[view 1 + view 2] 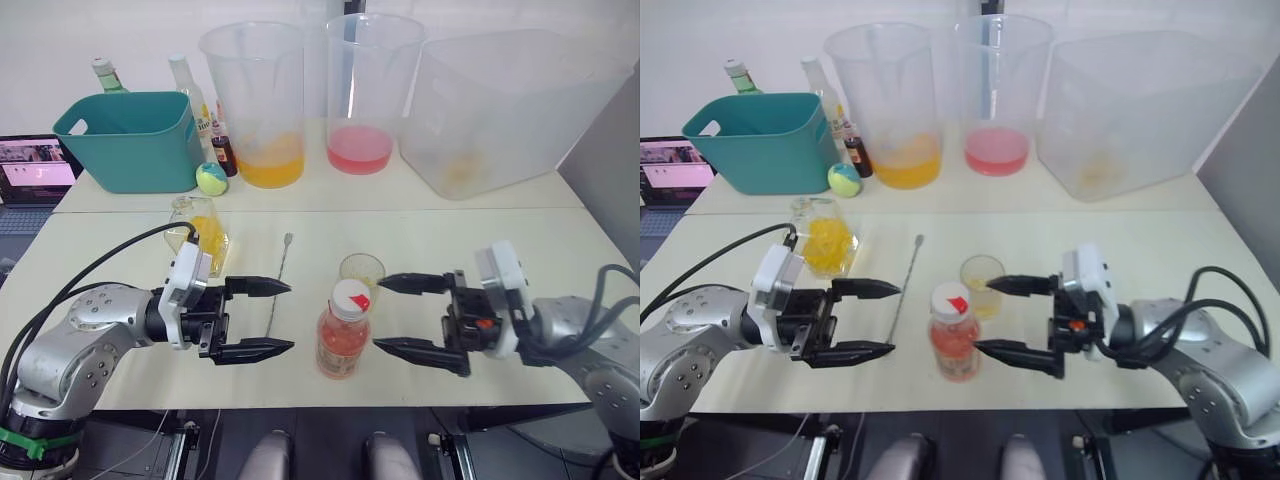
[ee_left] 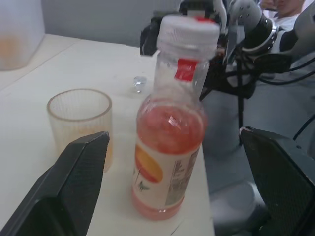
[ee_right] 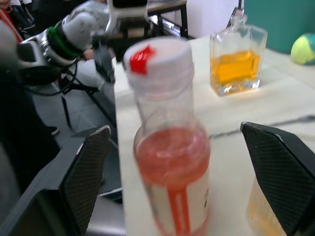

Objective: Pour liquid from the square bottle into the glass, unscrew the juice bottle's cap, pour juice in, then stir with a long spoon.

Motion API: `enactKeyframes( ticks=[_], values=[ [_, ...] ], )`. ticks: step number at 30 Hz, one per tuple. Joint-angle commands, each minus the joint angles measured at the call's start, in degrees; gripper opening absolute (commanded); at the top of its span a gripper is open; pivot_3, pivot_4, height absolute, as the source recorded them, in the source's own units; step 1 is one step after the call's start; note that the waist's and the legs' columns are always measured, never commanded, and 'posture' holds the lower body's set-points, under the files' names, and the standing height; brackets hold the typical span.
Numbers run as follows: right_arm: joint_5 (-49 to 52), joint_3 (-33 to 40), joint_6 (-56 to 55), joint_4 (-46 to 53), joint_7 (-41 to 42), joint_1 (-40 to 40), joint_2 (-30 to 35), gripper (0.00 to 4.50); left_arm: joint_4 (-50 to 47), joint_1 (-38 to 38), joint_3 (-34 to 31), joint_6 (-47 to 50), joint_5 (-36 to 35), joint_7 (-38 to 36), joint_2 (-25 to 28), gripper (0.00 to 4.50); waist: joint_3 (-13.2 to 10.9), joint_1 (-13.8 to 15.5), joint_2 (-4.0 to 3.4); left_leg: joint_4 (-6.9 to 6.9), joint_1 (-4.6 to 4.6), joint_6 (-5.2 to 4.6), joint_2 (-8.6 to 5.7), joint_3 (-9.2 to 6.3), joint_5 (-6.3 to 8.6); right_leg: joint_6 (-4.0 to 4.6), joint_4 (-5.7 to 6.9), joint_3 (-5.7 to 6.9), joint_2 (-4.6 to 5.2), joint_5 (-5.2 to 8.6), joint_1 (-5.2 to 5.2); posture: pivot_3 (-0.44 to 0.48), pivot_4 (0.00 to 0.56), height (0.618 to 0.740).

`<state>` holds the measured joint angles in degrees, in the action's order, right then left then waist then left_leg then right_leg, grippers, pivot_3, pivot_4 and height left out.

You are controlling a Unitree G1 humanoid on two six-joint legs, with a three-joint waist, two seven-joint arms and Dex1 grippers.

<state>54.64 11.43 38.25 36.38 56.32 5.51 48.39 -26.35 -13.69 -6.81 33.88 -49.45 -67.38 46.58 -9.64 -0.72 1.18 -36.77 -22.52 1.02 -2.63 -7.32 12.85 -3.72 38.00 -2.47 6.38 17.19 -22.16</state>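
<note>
Both open jaws flank the capped juice bottle [image 1: 343,342] without touching

Both arms reached in from the sides, forearms low and roughly level, wrists turned so that the pincers pointed toward each other. The left pincer [image 1: 258,318] stood spread wide, one black finger above the other, tips aimed to the robot's right and holding nothing. The right pincer [image 1: 390,314] mirrored it, also spread wide, tips aimed to the robot's left and empty. A black cable looped back from each wrist along its silver arm.
</note>
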Motion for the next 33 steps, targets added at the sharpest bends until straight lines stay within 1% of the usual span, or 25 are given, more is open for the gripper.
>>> enactKeyframes(
  ticks=[1,9,15,22,33],
  values=[
    [-0.2,3.6,-1.7,0.0,2.1,-2.3,1.3,4.49,-0.9,-3.7,2.9,0.3,0.8,0.7,-0.9,4.50,0.0,-0.1,0.00,0.00,0.01,0.00,0.00,0.02,0.00,0.00,0.01,-0.02,0.00,0.00,0.00,0.000,0.150,0.738],
    [-0.7,8.1,-1.7,0.1,0.7,-2.8,3.6,4.49,0.5,-12.9,12.1,1.8,5.5,3.6,-6.4,4.50,0.0,0.0,0.03,-0.03,-0.01,0.00,0.00,0.05,0.00,0.00,0.00,-0.02,-0.02,0.00,0.01,0.000,0.150,0.738],
    [-1.4,8.3,-1.3,0.7,-0.9,-1.8,5.1,4.49,2.2,-16.9,15.0,2.7,7.0,5.1,-10.5,4.50,0.0,0.0,0.06,-0.04,-0.04,0.00,0.00,0.04,0.00,0.00,0.00,-0.02,-0.02,0.00,0.01,0.000,0.150,0.738],
    [-1.7,8.2,-1.0,0.9,-2.3,-0.9,5.8,4.49,2.7,-17.6,15.4,3.2,7.0,5.4,-11.9,4.50,0.0,0.0,0.07,-0.06,-0.05,0.00,0.00,0.04,-0.01,0.00,0.00,-0.02,-0.02,0.00,0.01,0.000,0.150,0.738],
    [-1.5,8.0,-1.1,1.2,-3.0,0.2,6.4,4.49,2.4,-16.7,15.3,4.1,6.7,4.0,-11.3,4.50,0.0,0.0,0.07,-0.09,-0.06,0.00,-0.02,0.04,-0.01,0.00,-0.01,-0.02,-0.01,0.00,0.01,0.000,0.150,0.738]
  ],
)
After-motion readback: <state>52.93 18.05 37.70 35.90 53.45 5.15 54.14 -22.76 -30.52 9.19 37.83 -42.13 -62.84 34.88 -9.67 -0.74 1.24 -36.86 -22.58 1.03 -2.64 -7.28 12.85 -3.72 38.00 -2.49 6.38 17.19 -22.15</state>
